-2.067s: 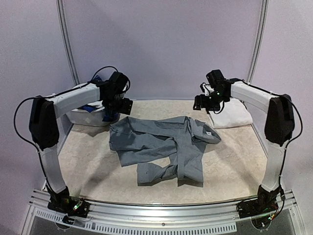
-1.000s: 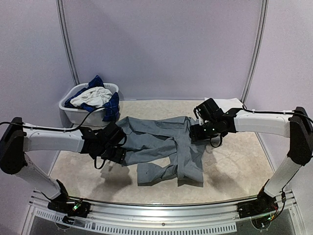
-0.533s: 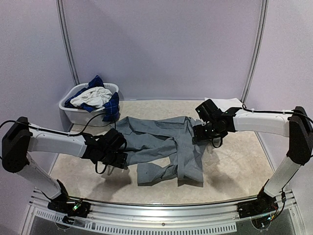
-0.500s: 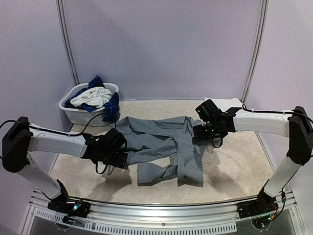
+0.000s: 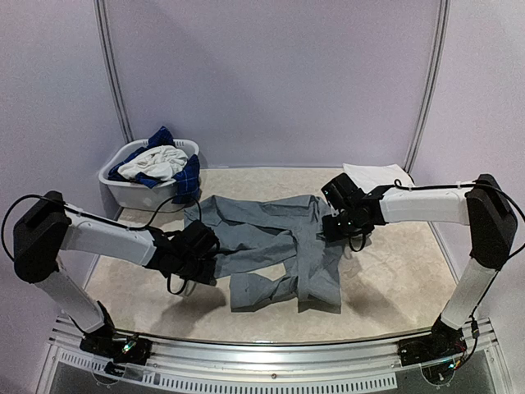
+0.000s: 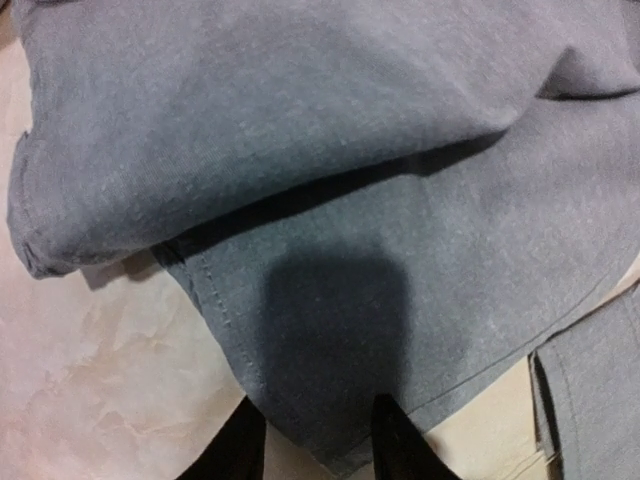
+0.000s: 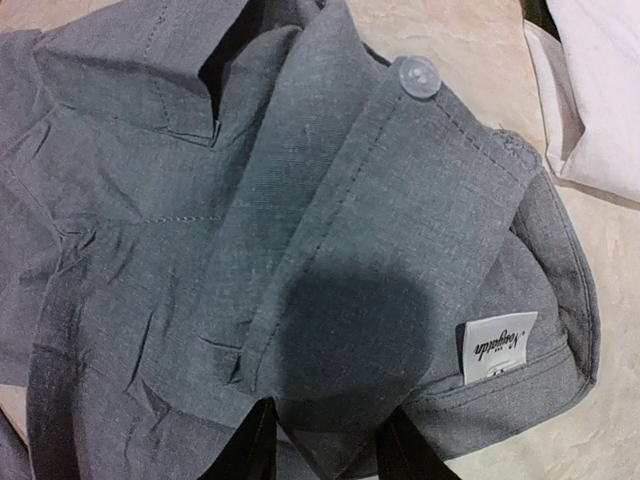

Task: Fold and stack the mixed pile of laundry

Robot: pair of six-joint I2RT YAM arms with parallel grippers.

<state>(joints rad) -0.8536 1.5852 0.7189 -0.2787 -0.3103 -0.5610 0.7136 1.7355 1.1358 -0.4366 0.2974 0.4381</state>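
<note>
The overhead camera sits high behind the arm bases and faces the back wall. It is far enough off to take in the whole beige marbled surface [image 5: 394, 287] and the crumpled grey cloth shirt [image 5: 279, 242] on it. The left wrist camera looks steeply down, very near the shirt's left hem, with the left claw [image 6: 318, 445] at its lower edge. The right wrist camera hangs close over the collar end, the right claw [image 7: 328, 445] likewise low in frame. All three views share that shirt.
</note>
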